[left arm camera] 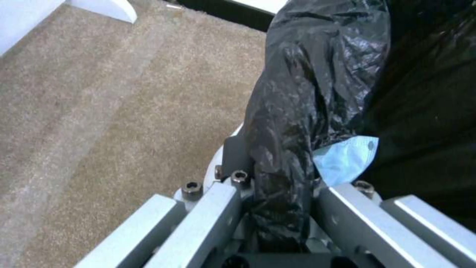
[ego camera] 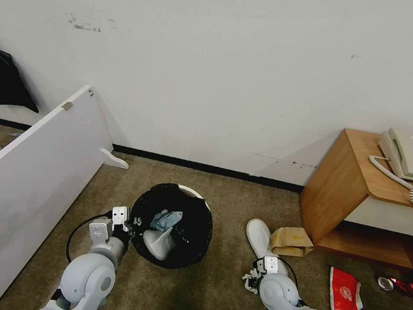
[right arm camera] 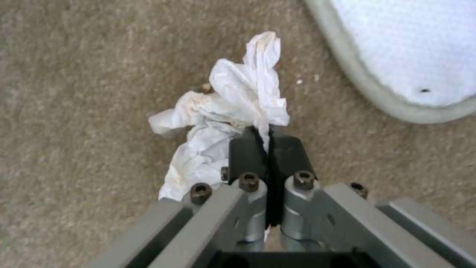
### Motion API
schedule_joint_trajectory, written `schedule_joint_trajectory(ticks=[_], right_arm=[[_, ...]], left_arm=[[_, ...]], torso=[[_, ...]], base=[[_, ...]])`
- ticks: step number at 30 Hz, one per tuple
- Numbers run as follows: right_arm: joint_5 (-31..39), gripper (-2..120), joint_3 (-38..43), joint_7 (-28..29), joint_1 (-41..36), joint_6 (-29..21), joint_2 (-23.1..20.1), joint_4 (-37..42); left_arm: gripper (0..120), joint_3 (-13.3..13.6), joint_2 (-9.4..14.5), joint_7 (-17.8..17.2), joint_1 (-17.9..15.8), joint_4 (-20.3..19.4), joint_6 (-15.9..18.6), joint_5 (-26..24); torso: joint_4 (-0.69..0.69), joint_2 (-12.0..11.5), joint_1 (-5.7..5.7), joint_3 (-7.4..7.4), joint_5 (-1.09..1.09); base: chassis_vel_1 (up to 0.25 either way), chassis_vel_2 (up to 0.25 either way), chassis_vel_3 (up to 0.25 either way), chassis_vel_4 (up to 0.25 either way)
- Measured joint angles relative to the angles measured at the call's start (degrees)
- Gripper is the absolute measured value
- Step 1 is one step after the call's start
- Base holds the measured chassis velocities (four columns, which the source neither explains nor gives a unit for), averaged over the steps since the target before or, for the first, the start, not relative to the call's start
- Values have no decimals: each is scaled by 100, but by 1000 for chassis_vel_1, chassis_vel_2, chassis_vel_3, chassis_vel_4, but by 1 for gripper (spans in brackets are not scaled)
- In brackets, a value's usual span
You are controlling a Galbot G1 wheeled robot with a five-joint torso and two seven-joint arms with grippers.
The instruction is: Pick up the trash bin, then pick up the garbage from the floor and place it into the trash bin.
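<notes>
The trash bin (ego camera: 191, 194), white with a crinkled black bag over its rim, sits at floor centre. A light-blue face mask and a white slipper (ego camera: 157, 245) lie inside. My left gripper (ego camera: 130, 223) is shut on the bin's rim, the black bag (left arm camera: 297, 123) pinched between its fingers, blue face mask beside them. My right gripper (right arm camera: 260, 139) is shut on a crumpled white tissue (right arm camera: 228, 100) just above the carpet. Beside it lies a white slipper (ego camera: 259, 237) (right arm camera: 411, 63), a brown paper bag (ego camera: 290, 240), a flattened red cup (ego camera: 344, 290) and a red can (ego camera: 397, 285).
A white panel (ego camera: 31, 173) leans along the left. A wooden nightstand (ego camera: 352, 196) with a telephone (ego camera: 411, 156) stands at right. The white wall with a dark baseboard (ego camera: 205, 167) runs behind. Brown carpet lies between bin and slipper.
</notes>
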Motion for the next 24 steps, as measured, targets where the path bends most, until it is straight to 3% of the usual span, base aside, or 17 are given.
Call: schedule_joint_trajectory(ticks=[8, 17, 20, 24], right_arm=[[65, 0, 85, 40, -40, 23, -172, 231], [192, 0, 514, 151, -385, 44, -723, 1032], [195, 0, 705, 152, -591, 50, -917, 1317], [128, 0, 1126, 49, -1106, 128, -1485, 1936]], left_arm=[[2, 62, 18, 2, -3, -20, 0, 11], [2, 189, 103, 0, -27, -68, 37, 15], [2, 241, 164, -20, -43, -104, 99, -14], [2, 398, 451, -176, -164, -238, 351, -377]], torso=[[1, 0, 0, 0, 1], [1, 0, 0, 0, 0], [0, 0, 0, 0, 0], [-2, 0, 0, 0, 0]], base=[[0, 0, 0, 0], [0, 0, 0, 0], [0, 0, 0, 0], [0, 0, 0, 0]])
